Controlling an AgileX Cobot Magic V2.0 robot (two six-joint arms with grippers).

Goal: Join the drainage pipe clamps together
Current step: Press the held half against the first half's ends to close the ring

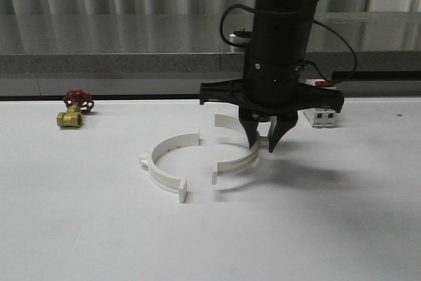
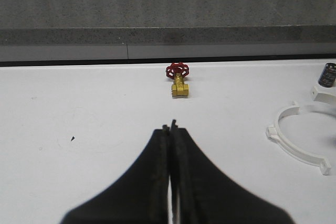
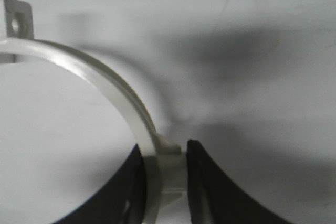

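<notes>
A: Right gripper (image 1: 264, 141) — arm comes straight down from above, wrist vertical, fingers pointing at the table (image 1: 79, 228). What is it on?

B: The right half-ring (image 1: 238, 160). In the right wrist view the two black fingers (image 3: 197, 182) sit either side of the white band (image 3: 118, 95), clamped on it where a small tab sticks out. Band stands on edge between them.

A: Orientation of that piece?

B: Its open side faces left, toward the other one; its ends lie one nearer, one farther. One flat end tab with a hole (image 3: 17, 18) shows in the wrist view.

A: And the left half-ring (image 1: 166, 164)?

B: Lies on the table near the centre, just left of the held piece, open side facing right. The two arcs face each other but stay apart — a gap at the near ends and at the far ends. It also shows in the left wrist view (image 2: 299, 139).

A: Left gripper (image 2: 170, 127)?

B: Fingers pressed together, nothing between them, high over bare table.

A: Surroundings?

B: Brass valve with red handwheel (image 1: 74, 110) far left; white boxy breaker (image 1: 321, 115) behind the right arm.
</notes>
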